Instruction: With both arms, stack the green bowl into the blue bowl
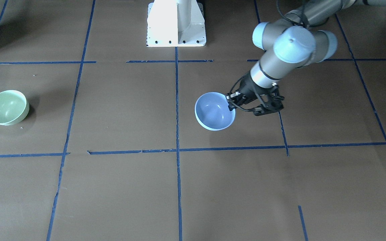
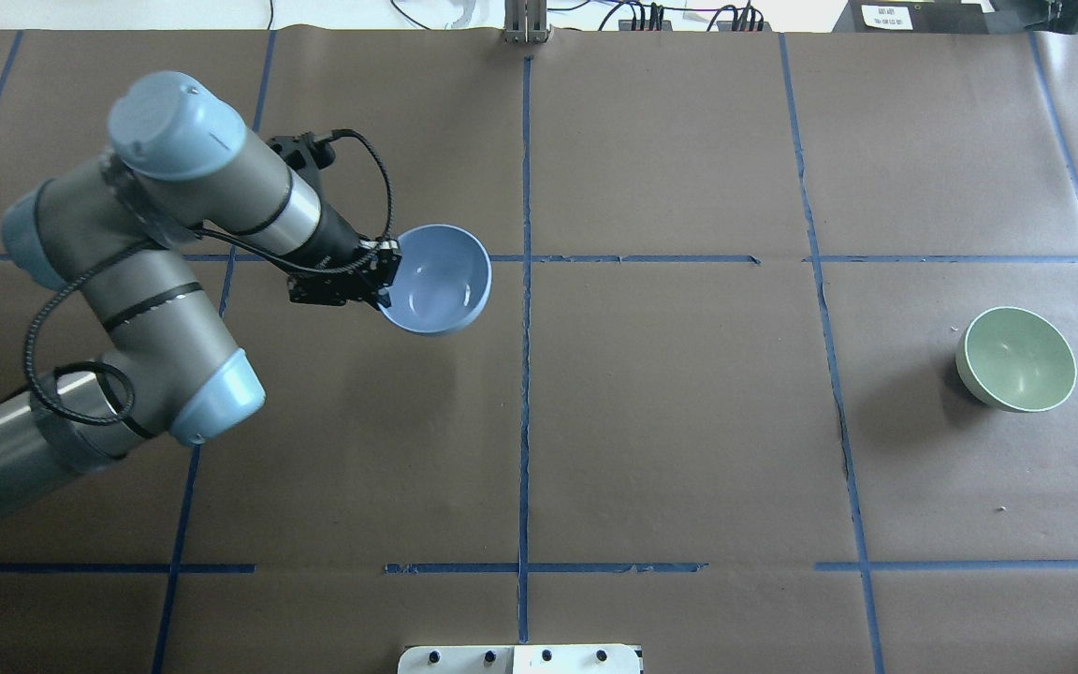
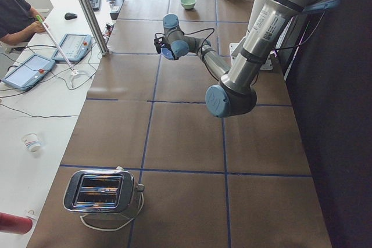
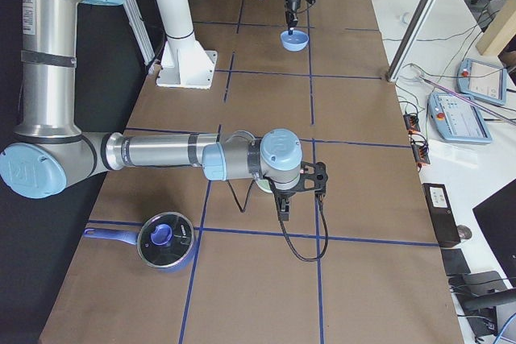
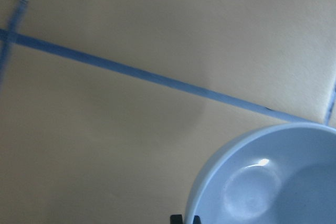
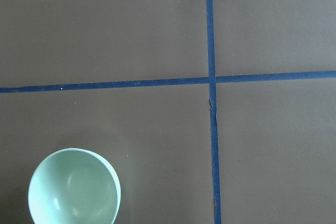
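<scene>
My left gripper [image 1: 229,100] is shut on the near rim of the blue bowl [image 1: 214,112] and holds it tilted a little above the table, just on my left of the centre line; both also show in the overhead view, the gripper [image 2: 387,271] and the bowl [image 2: 436,279]. The green bowl [image 2: 1016,358] sits upright and alone on the table far to my right. The right wrist view looks straight down on it [image 6: 73,190] from well above. My right gripper [image 4: 284,199] shows only in the exterior right view, so I cannot tell whether it is open or shut.
The white pedestal base [image 1: 176,23] stands at the table's robot side. A toaster [image 3: 104,193] sits at the table's left end, and a lidded pot [image 4: 165,241] at the right end. An operator sits at a side desk [image 3: 17,15].
</scene>
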{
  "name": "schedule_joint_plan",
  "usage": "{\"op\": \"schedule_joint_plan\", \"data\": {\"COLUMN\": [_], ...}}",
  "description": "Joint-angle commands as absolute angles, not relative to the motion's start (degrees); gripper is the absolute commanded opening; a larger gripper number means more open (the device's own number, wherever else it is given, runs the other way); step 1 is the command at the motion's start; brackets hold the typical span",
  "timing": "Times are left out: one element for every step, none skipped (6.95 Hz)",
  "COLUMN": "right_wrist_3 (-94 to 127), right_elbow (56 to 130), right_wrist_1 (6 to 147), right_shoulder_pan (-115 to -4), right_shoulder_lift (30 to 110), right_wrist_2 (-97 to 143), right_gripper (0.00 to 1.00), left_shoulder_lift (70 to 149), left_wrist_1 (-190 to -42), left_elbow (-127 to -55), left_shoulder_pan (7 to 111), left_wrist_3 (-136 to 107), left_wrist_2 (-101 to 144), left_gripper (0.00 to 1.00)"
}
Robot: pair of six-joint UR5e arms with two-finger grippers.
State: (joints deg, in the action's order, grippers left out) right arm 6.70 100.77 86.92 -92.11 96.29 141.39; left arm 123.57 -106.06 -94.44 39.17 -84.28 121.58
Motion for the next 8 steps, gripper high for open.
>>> {"op": "schedule_joint_plan", "data": {"right_wrist_3": [6.8, 7.3, 7.5, 7.6, 7.6, 7.5, 7.6, 7.4], "right_elbow": [101.1, 101.1, 101.1, 101.1, 101.1, 101.2, 101.2, 101.3], "right_wrist_1": [86.8, 86.9, 86.8, 86.8, 86.8, 86.8, 86.8, 86.7], "right_shoulder_pan": [-92.1, -92.1, -92.1, -92.1, -92.1, -92.1, -92.1, -92.1], "right_shoulder_lift": [96.6, 96.6, 96.6, 96.6, 96.4, 96.2, 96.2, 96.5], "right_wrist_2": [141.5, 141.5, 141.5, 141.5, 141.5, 141.5, 141.5, 141.3], "right_gripper": [1.0, 1.0, 1.0, 1.0, 1.0, 1.0, 1.0, 1.0], "left_shoulder_lift": [131.4, 132.5, 132.4, 132.3, 132.0, 131.6, 131.5, 131.2], "left_wrist_1": [-104.6, -104.9, -104.9, -105.0, -104.9, -104.9, -104.7, -102.4], "left_elbow": [-87.1, -85.2, -85.2, -85.2, -85.8, -86.1, -87.6, -89.7], "left_shoulder_pan": [33.6, 32.9, 32.7, 32.7, 32.7, 32.9, 33.3, 35.8], "left_wrist_3": [-86.3, -86.3, -86.1, -86.0, -85.8, -85.8, -85.8, -85.6], "left_wrist_2": [115.5, 115.5, 115.6, 115.6, 115.6, 115.6, 115.6, 116.8], "left_gripper": [0.0, 0.0, 0.02, 0.2, 0.79, 1.0, 1.0, 1.0]}}
